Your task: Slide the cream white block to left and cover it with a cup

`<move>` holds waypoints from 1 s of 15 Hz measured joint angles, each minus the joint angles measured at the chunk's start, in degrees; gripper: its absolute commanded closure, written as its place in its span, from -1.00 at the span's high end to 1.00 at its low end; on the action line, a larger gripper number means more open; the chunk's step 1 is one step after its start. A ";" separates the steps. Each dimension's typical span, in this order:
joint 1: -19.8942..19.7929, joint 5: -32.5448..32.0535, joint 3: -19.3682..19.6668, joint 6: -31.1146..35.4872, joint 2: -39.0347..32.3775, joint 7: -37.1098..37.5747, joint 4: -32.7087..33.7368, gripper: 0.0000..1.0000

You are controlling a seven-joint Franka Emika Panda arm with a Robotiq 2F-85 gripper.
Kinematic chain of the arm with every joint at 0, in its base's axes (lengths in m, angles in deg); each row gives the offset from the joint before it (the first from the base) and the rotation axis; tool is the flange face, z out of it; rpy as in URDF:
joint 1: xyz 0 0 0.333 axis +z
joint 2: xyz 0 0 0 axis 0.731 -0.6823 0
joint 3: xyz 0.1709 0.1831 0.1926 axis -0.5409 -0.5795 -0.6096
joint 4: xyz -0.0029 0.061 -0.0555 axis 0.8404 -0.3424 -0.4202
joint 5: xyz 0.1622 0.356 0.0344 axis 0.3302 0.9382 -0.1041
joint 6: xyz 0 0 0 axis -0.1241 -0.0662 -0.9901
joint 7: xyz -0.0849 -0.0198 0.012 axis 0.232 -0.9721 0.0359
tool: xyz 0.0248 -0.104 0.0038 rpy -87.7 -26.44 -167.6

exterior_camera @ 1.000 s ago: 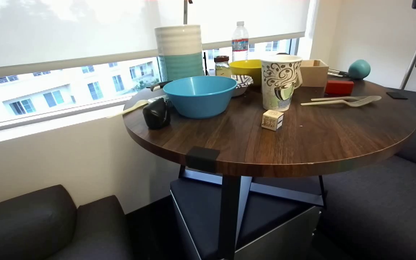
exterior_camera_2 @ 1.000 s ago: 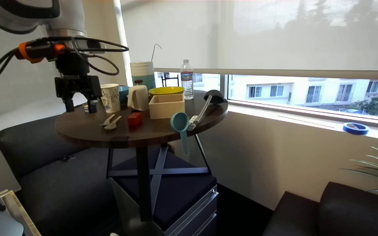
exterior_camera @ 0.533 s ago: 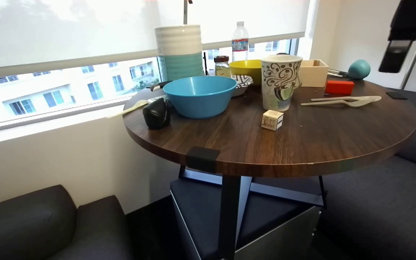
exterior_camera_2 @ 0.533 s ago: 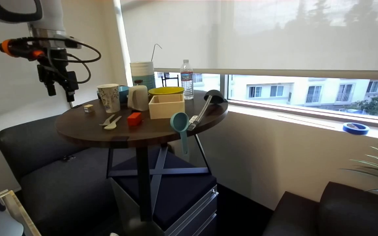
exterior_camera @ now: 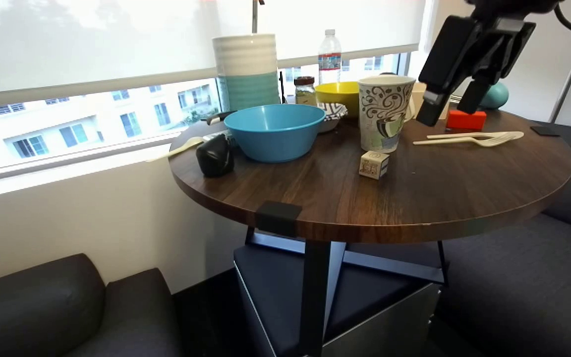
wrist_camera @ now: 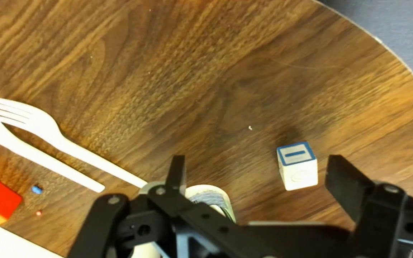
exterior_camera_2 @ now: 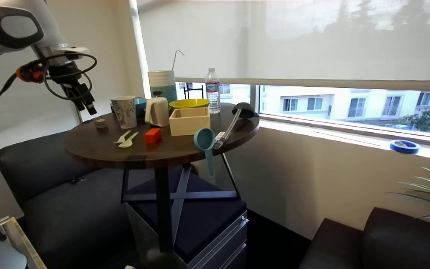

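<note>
The cream white block [exterior_camera: 373,165] sits on the round wooden table in front of the cup; it also shows in an exterior view [exterior_camera_2: 101,123] and in the wrist view [wrist_camera: 299,173], with a blue-edged face. The cup [exterior_camera: 383,119] stands upright close behind it and also shows in an exterior view [exterior_camera_2: 126,114]. In the wrist view the cup's lower side [wrist_camera: 212,195] shows in part, mostly hidden by the gripper. My gripper [exterior_camera: 451,106] is tilted, open and empty above the table; it also shows in an exterior view [exterior_camera_2: 87,110]. In the wrist view the block appears between the fingertips [wrist_camera: 256,170], nearer one finger, untouched.
A blue bowl [exterior_camera: 274,136] and a black object [exterior_camera: 215,156] stand on the table. A mug [exterior_camera_2: 158,112], a tan wooden box [exterior_camera_2: 189,124], a red block [exterior_camera_2: 153,135] and plastic cutlery [exterior_camera_2: 127,140] are near the cup. The table edge [exterior_camera: 424,230] lies in front of the block.
My gripper has moved in an exterior view from the upper right edge to above the table beside the cup, and has tilted. The block and cup have not moved.
</note>
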State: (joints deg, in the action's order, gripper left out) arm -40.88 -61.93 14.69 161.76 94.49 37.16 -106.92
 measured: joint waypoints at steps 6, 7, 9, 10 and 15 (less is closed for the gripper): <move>-2.42 -3.43 -3.90 0.06 -5.18 9.43 1.85 1.00; -2.39 -3.43 -3.88 0.06 -6.15 9.47 2.49 1.00; -1.99 -3.43 -3.58 0.06 -8.41 9.46 3.88 1.00; -1.84 -3.43 -3.45 0.06 -9.67 9.46 4.63 1.00; -1.67 -3.43 -2.77 0.12 -16.01 9.46 8.69 1.00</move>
State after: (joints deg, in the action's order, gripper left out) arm -42.55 -65.35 11.92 161.88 78.48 46.62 -98.23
